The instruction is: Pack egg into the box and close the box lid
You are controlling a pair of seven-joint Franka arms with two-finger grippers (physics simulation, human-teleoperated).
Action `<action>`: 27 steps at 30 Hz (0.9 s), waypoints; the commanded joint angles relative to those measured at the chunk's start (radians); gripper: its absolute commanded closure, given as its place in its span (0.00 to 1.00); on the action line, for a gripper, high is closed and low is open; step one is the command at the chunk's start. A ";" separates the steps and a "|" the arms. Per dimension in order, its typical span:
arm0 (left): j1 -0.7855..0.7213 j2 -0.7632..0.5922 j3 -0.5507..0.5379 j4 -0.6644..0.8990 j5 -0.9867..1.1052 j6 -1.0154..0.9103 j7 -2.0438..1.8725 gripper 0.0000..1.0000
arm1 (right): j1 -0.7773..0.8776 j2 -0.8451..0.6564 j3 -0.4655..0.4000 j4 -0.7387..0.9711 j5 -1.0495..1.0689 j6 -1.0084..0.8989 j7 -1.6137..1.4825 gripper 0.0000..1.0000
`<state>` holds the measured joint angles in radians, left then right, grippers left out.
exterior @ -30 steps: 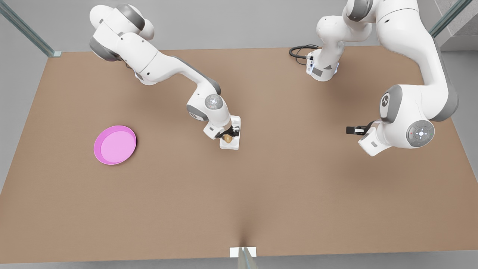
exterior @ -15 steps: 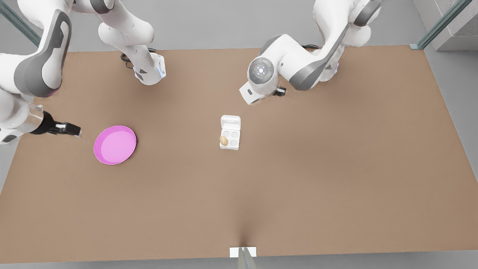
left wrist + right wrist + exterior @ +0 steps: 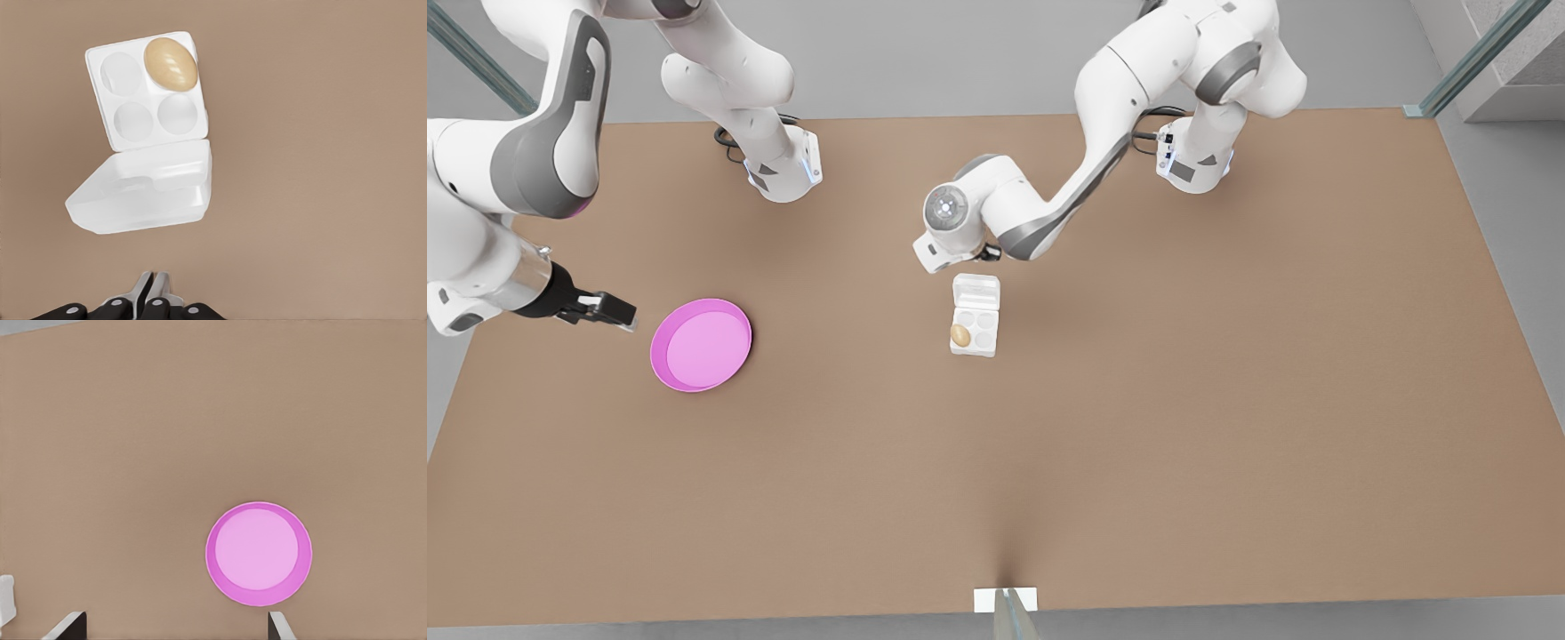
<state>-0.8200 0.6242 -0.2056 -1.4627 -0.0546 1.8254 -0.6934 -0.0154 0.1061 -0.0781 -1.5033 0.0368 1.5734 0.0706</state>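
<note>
egg [image 3: 171,64]: smooth tan shell, soft sheen
box [image 3: 143,93]: white, plastic-looking, smooth, matt
box lid [image 3: 143,193]: same white, faintly translucent
plate [image 3: 701,344]: pink, smooth, plastic-looking
table [image 3: 1138,427]: brown, matt, even
left gripper [image 3: 150,293]: black matt fingers, pale pads

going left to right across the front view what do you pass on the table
right gripper, open, beside the plate → pink plate → egg in the box with the box lid open, left gripper shut just behind it.

Brown table [image 3: 1227,444], grey floor [image 3: 960,53]
</note>
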 commanded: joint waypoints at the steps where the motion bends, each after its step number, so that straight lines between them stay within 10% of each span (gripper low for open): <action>1: -0.001 0.008 0.000 -0.001 0.048 0.002 0.000 0.79 | -0.005 0.000 0.000 0.000 0.000 0.001 0.000 0.00; 22: 0.032 0.012 0.008 -0.061 0.027 0.264 -0.017 0.77 | -0.006 0.006 0.000 -0.006 0.002 0.019 -0.012 0.00; 27: 0.228 0.012 0.002 0.179 -0.080 -0.035 0.052 0.48 | -0.006 0.010 0.000 -0.006 0.002 0.024 -0.015 0.00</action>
<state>-0.5713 0.6335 -0.2015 -1.2841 -0.0793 1.7839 -0.6143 -0.0220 0.1166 -0.0782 -1.5095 0.0369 1.5969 0.0553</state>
